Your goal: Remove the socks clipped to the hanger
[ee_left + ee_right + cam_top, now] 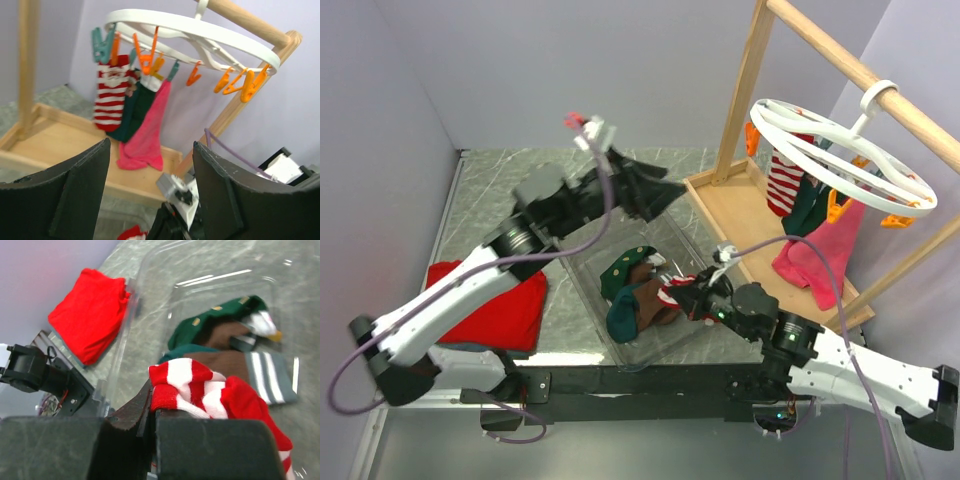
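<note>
Clear tray (582, 285): sits mid-table in front of both arms; it holds two dark green socks (623, 272) with brown middle parts, lying crumpled against each other.
Right gripper (150, 405): clamped tight on a loose striped sock (200, 390), red and white, low over the tray's right side.
Loose striped sock, axis: bunched at the jaws, trailing away from them toward the tray floor beside the green pair.
Left gripper (150, 175): spread wide and holding nothing, raised above the tray's far edge, facing the hanger.
Hanger (210, 29): white ring hooked on the wooden rail frame (840, 60) at far right, tilted, with orange pegs (247, 82) dangling free along its near rim.
Clipped socks: a hanging striped sock (111, 97), a dark green one (137, 112) and a pink sock (150, 132) overlap in one cluster, long axes vertical, toes down, near the frame's wooden base.
In the way: the frame's slanted post stands just beside the cluster.
Red cloth (505, 305): folded flat, left of the tray, partly under the left arm.
</note>
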You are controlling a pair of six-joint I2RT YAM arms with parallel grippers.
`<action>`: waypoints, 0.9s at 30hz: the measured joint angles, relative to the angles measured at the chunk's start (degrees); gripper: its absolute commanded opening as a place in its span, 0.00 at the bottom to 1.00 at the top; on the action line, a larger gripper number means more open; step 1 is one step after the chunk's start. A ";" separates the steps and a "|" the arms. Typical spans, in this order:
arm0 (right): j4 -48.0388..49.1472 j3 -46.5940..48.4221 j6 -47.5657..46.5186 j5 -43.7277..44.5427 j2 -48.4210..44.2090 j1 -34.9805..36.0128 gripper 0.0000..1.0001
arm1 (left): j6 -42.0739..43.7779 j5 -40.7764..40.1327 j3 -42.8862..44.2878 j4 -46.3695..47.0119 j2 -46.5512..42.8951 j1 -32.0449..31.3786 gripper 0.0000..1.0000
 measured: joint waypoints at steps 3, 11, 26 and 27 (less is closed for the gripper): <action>2.97 2.84 -0.74 -2.10 5.86 0.00 0.15 | 1.57 -4.02 -6.25 -0.98 -7.82 0.00 0.74; 5.05 9.16 -0.20 -3.21 18.01 0.00 0.83 | 3.34 -9.88 -13.79 -4.46 -16.55 0.00 0.75; 5.20 1.05 4.83 17.00 2.69 -7.26 0.84 | 0.98 -8.50 -22.73 -2.99 -16.15 -0.02 0.73; 5.53 0.15 5.38 18.08 2.14 -9.62 0.84 | 0.70 -8.13 -23.26 -2.84 -15.98 -0.02 0.73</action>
